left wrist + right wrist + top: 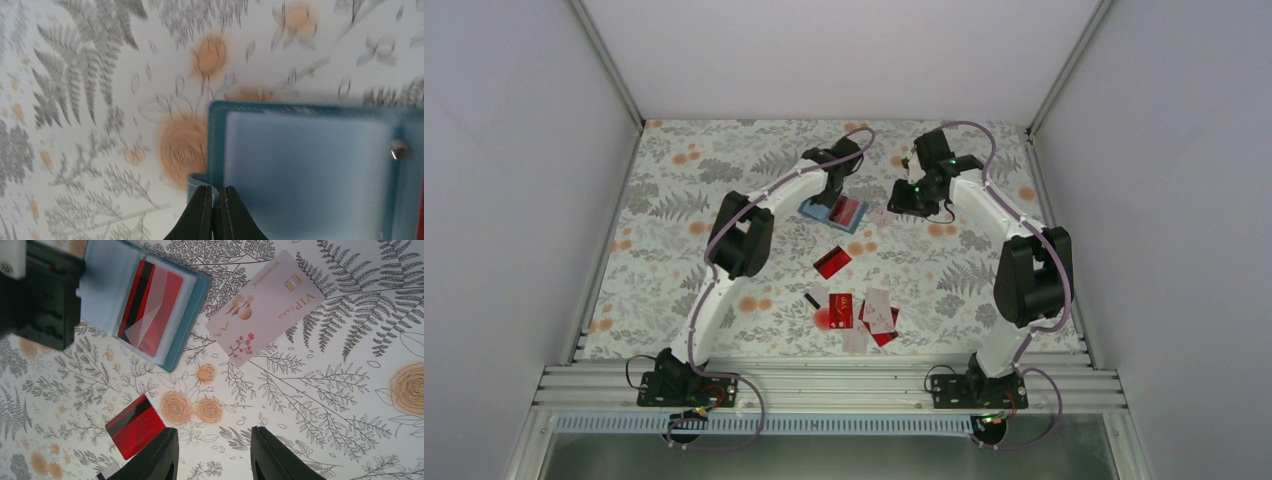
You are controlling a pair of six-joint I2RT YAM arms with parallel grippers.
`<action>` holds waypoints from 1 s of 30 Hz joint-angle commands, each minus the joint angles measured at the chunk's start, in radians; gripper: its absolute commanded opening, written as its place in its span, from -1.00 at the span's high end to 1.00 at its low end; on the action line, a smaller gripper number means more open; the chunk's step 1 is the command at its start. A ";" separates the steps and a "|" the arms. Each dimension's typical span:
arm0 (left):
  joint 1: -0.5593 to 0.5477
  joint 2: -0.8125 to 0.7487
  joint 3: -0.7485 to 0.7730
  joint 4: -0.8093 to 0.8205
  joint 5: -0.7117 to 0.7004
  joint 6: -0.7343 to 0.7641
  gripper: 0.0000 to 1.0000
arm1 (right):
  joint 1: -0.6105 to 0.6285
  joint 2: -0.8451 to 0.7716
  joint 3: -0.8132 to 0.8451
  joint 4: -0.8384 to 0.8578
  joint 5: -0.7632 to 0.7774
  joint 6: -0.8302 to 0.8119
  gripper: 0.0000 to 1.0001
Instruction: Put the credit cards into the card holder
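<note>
Edge of the card holder (pixel 300 170) pinched inside the left end effector (pixel 215 209).

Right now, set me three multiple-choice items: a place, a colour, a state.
1. The VIP card lies: A in the holder; B on the table beside the holder; C on a red card.
2. The card in the holder is: A red; B white; C green.
3. The left gripper is: A open over the table; B shut on the holder's edge; C shut on a red card.
Answers: B, it lies flat, clear of the holder; A, red shows through clear plastic; B, it pinches that edge.
</note>
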 commanded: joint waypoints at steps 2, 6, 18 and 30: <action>0.006 -0.149 -0.182 -0.024 0.081 -0.099 0.95 | -0.007 0.010 -0.023 0.052 -0.049 0.023 0.25; 0.003 -0.247 -0.336 0.001 0.137 -0.162 0.95 | -0.007 0.001 -0.090 0.140 -0.145 0.026 0.19; -0.056 -0.471 -0.631 0.088 0.226 -0.160 0.95 | -0.008 0.187 -0.049 0.309 -0.434 0.014 -0.22; -0.063 -0.687 -0.924 0.129 0.265 -0.167 0.95 | -0.003 0.390 0.116 0.241 -0.567 -0.073 -0.36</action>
